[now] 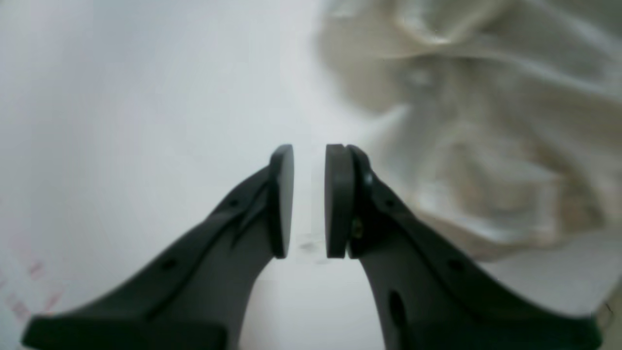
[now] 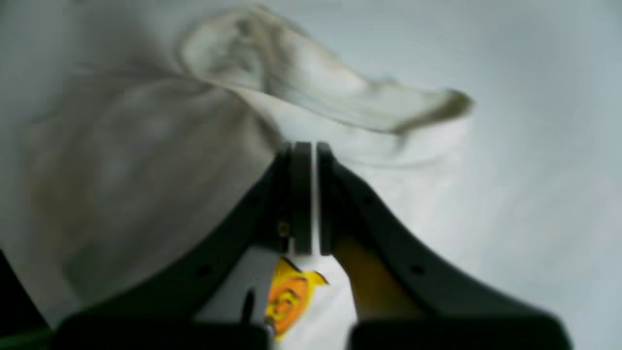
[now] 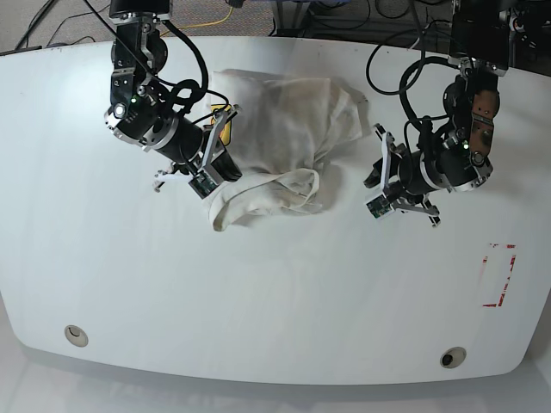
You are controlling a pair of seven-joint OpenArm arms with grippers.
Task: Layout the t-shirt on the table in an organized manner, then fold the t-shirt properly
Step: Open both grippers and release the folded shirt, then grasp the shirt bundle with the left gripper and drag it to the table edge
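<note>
The t-shirt (image 3: 275, 116) lies bunched toward the far side of the table (image 3: 284, 292), between the two arms, its near end gathered into loose folds. The right gripper (image 3: 216, 177) is positioned above that gathered end, beside the printed graphic (image 2: 287, 299); this placement probably serves to bring a fabric edge within reach for spreading. Its fingers stand slightly apart, with a narrow gap visible in the right wrist view and no cloth evidently clamped. The left gripper (image 3: 377, 194) is located over bare tabletop, just beside the cloth, with its fingers likewise a little apart and nothing between them. That offset presumably keeps it ready for an opposite edge. The layout step appears to be in hand; folding should follow only after the creases are opened out. The graphic is a yellow-orange cartoon figure, largely covered by the gripper. No brand or lettering is legible, though blur in the wrist views may conceal some. The red rectangular mark (image 3: 498, 275) on the tabletop carries no readable text.
</note>
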